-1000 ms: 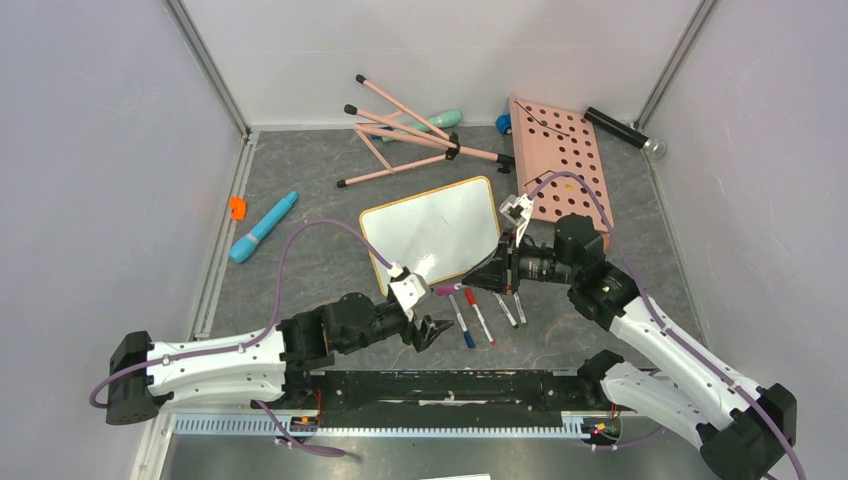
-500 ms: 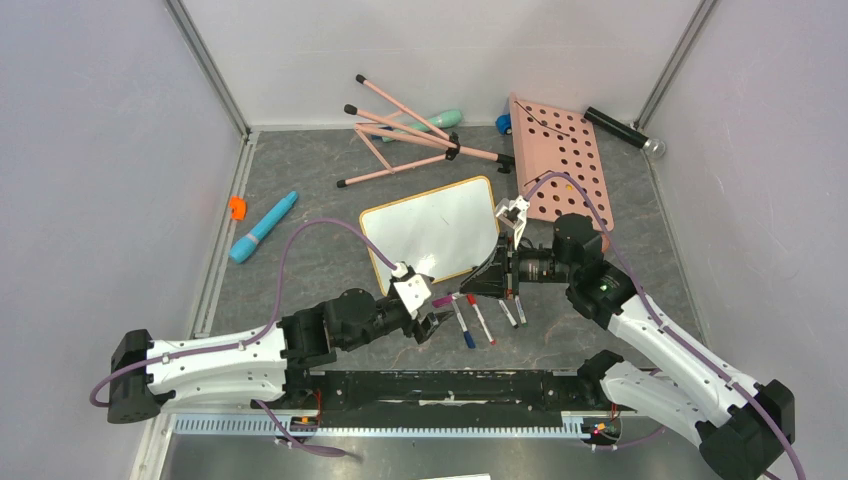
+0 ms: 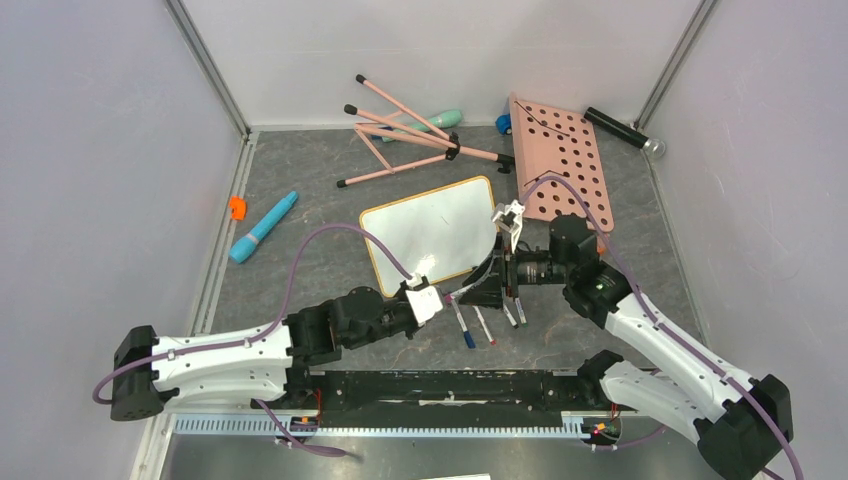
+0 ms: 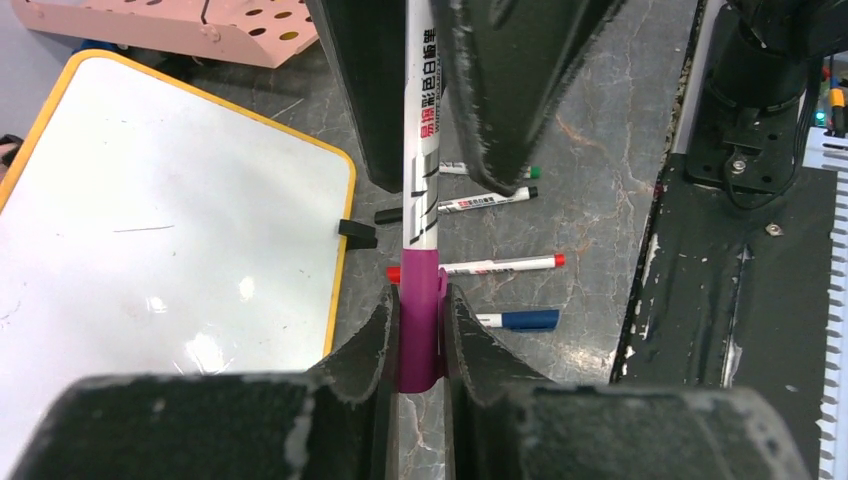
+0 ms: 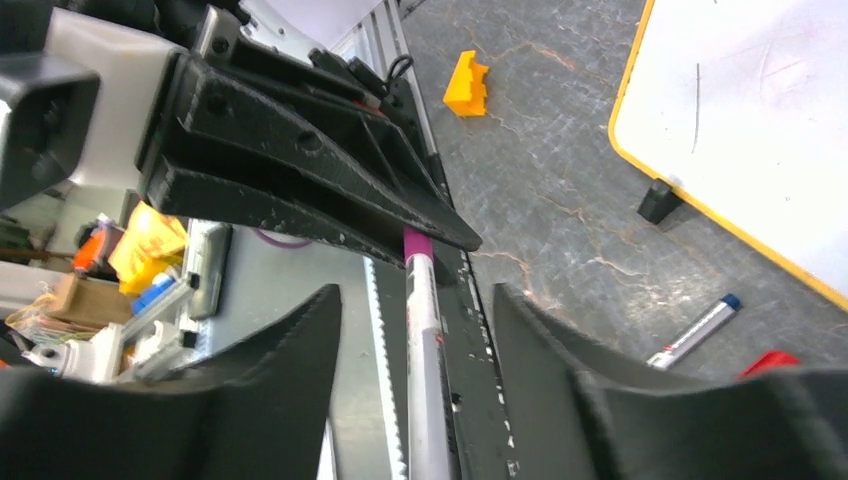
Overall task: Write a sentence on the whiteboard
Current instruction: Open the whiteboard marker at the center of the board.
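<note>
Grey table (image 3: 300, 170): whiteboard (image 3: 430, 235), markers (image 3: 483, 325), pink board (image 3: 560, 160)

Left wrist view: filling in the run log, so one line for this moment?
left gripper: shut on purple cap of white-barrelled marker | right gripper: open, straddling barrel | white orange-rimmed whiteboard: no words

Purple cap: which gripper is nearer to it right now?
Left. The left gripper is shut on the cap; the right gripper is open around the marker barrel, just past the cap.
</note>
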`<action>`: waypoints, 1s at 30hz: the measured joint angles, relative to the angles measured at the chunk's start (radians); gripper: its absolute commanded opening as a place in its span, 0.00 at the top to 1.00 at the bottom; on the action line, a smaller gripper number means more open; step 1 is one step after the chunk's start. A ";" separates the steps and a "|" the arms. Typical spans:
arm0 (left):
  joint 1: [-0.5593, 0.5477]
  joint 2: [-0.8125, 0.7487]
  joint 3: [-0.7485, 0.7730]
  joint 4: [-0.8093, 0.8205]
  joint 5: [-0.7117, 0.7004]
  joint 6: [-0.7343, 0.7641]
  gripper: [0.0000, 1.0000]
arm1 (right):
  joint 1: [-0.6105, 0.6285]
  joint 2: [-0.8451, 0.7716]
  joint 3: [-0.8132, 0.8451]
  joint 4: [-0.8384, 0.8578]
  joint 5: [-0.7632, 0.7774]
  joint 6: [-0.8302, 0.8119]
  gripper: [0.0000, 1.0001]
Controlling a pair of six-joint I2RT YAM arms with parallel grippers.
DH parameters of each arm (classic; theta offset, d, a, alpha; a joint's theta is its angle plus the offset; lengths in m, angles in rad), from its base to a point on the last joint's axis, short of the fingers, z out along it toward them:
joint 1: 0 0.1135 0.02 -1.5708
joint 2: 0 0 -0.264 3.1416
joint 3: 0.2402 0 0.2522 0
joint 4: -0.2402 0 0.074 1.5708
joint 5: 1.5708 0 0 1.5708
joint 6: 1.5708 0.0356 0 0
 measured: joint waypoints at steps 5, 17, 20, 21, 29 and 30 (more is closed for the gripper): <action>0.003 0.003 0.002 -0.004 0.015 0.031 0.98 | 0.000 0.002 0.000 -0.071 -0.010 -0.054 0.30; 0.005 0.084 0.038 -0.080 0.153 0.066 0.98 | -0.001 0.070 0.145 -0.368 -0.021 -0.246 0.45; 0.005 0.083 0.039 -0.079 0.159 0.066 0.98 | -0.001 0.071 0.145 -0.397 -0.021 -0.260 0.42; 0.005 0.082 0.040 -0.079 0.159 0.066 0.98 | -0.001 0.071 0.145 -0.404 -0.021 -0.264 0.42; 0.005 0.056 0.039 -0.079 0.158 0.066 0.98 | 0.001 0.068 0.142 -0.423 -0.022 -0.282 0.50; 0.005 0.056 0.040 -0.079 0.158 0.066 0.98 | 0.002 0.068 0.140 -0.423 -0.023 -0.282 0.51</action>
